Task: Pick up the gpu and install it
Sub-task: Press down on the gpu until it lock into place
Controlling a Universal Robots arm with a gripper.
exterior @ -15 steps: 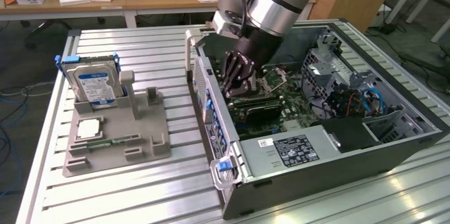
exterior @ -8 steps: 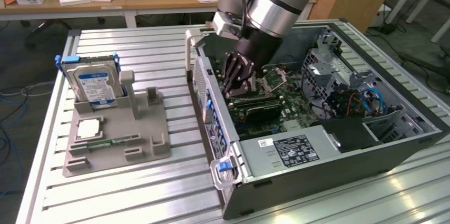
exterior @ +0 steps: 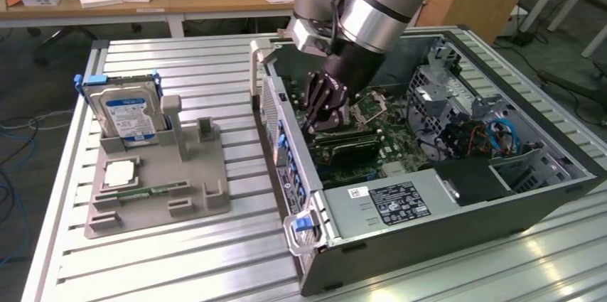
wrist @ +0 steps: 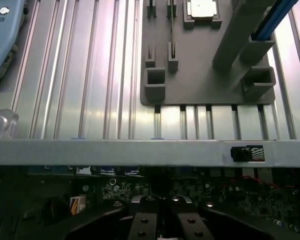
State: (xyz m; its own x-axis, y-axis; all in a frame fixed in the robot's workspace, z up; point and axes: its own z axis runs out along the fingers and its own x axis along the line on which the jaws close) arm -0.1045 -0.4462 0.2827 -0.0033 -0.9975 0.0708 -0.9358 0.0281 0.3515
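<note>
Gripper (exterior: 328,119) sits low inside the open case (exterior: 379,234), its jaws shut, over the motherboard (exterior: 379,142); a dark card, seemingly the gpu (exterior: 343,147), lies along the board just beside the jaws, though whether the jaws clamp it cannot be told; in the wrist view the jaws (wrist: 159,220) hang close above the board, with the case's wall (wrist: 140,152) just beyond them. Outside the case on the tabletop (exterior: 209,67) the grey holder (exterior: 190,188) carries the hard drive (exterior: 128,114) and a memory stick (exterior: 152,191). Risks, judged from here: a card tilted against its slot could jam or bend pins under pressure; the arm (exterior: 384,0) stands near the case's wall and drive cage (exterior: 441,82), so a sideways shift could strike them; cables (exterior: 488,135) near the cage could snag.
</note>
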